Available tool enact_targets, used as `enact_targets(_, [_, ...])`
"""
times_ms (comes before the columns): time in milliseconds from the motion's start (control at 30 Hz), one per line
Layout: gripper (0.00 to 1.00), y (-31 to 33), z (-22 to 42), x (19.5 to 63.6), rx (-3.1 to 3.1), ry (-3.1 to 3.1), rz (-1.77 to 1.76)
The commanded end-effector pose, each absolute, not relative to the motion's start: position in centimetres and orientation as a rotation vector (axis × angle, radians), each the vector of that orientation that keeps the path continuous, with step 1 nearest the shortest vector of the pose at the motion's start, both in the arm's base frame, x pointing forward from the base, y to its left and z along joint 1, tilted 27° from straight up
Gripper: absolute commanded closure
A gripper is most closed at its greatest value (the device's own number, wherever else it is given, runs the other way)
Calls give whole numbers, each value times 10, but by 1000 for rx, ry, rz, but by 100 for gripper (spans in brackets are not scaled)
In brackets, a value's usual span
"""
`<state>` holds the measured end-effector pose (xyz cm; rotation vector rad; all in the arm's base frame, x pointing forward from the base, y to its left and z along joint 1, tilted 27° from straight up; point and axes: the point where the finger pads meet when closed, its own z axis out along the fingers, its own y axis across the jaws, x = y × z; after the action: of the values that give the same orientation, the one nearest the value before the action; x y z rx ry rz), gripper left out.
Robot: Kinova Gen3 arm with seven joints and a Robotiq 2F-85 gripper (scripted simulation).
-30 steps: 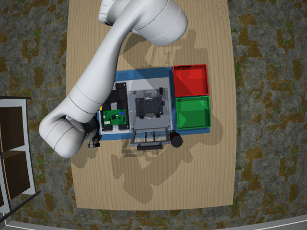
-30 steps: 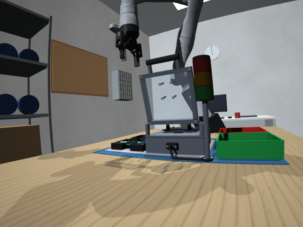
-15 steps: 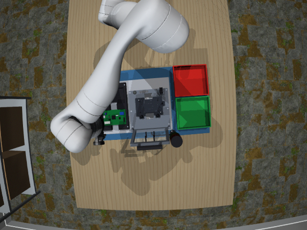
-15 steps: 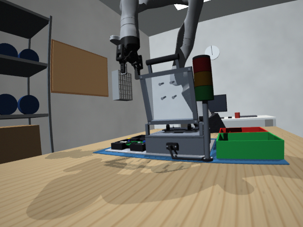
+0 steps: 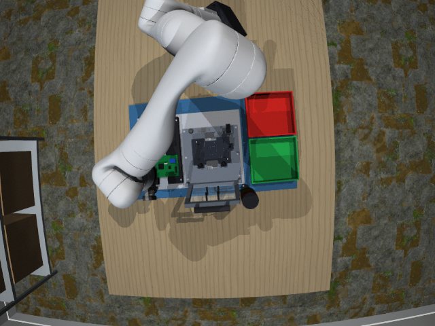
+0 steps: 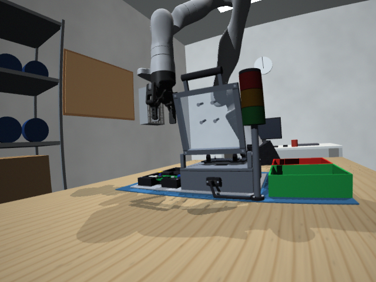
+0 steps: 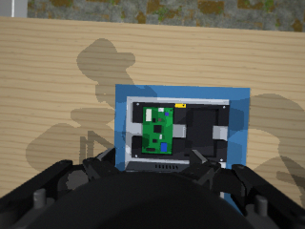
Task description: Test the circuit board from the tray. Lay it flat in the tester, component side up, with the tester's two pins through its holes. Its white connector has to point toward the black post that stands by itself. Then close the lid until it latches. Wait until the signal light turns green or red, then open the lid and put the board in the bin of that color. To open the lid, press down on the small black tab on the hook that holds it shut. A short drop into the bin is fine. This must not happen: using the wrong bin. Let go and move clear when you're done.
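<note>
From the top view, we have done none of the board handling so far: the green circuit board [image 5: 166,166] [image 7: 157,130] lies in the black tray [image 5: 177,149] [image 7: 181,154], at about nine o'clock from the tester [image 5: 189,175] [image 6: 217,178]. The tester's black nest [image 5: 211,151] holds no board. At three o'clock from the tester, both the red bin [image 5: 270,113] [image 6: 299,160] and the green bin [image 5: 274,159] [image 6: 310,185] stand without a board in them. The arm hides part of the tray.

In the exterior view, our Robotiq gripper [image 6: 164,116] [image 7: 152,156] hangs above the tray side, fingers spread wide with nothing between them. The framed clear lid [image 6: 214,121] [image 5: 212,194] stands raised, so we judge that the board can go straight in. The signal tower [image 6: 252,97] [image 5: 250,197], at one o'clock from the tester's front, shows no segment plainly lit.

In the wrist view, the board sits component side up in the tray's left pocket, its white connector [image 7: 149,114] toward eleven o'clock; the right pocket holds no board. Still ahead of us, by our judgement: grasping, seating on the pins with the connector turned correctly, latching, waiting for the verdict, pressing the hook's tab, sorting by color and moving clear.
</note>
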<state>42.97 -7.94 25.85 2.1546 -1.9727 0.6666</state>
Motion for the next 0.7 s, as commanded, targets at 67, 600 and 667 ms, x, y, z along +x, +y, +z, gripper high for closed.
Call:
enact_targets(67, [0, -99, 230, 431, 2126, -1991, 653])
enact_targets(600, [0, -124, 174, 444, 2126, -1991, 653])
enact_targets(667, [0, -126, 170, 445, 2126, -1991, 653])
